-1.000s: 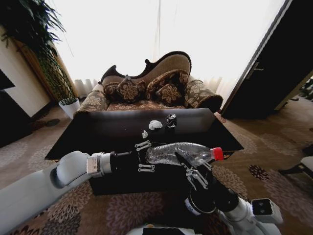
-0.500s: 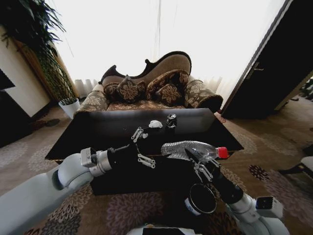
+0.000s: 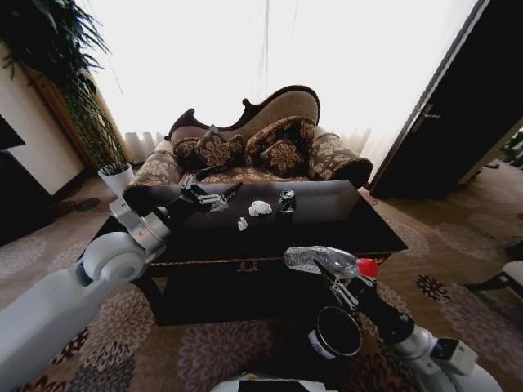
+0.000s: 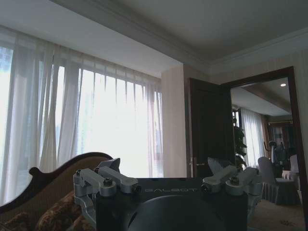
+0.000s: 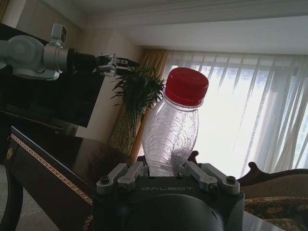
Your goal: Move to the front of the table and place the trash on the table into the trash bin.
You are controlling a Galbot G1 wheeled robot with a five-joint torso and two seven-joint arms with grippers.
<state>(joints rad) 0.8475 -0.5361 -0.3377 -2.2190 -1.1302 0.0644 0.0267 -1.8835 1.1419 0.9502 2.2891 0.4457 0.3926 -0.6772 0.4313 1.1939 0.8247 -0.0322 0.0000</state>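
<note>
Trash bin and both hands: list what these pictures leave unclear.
- Trash bin, head view: the right arm passes beside it; inside too dark.
- Right hand: fingers visible on the bottle it holds.
- Left hand, head view: small against the dark table; empty.

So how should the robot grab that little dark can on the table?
Probably around its round side wall, coming from above the table. The can stands upright, so its sides are free, though the white tissue wad sits close on one side. The left gripper hovers nearby, open; the right gripper holds a plastic bottle.
</note>
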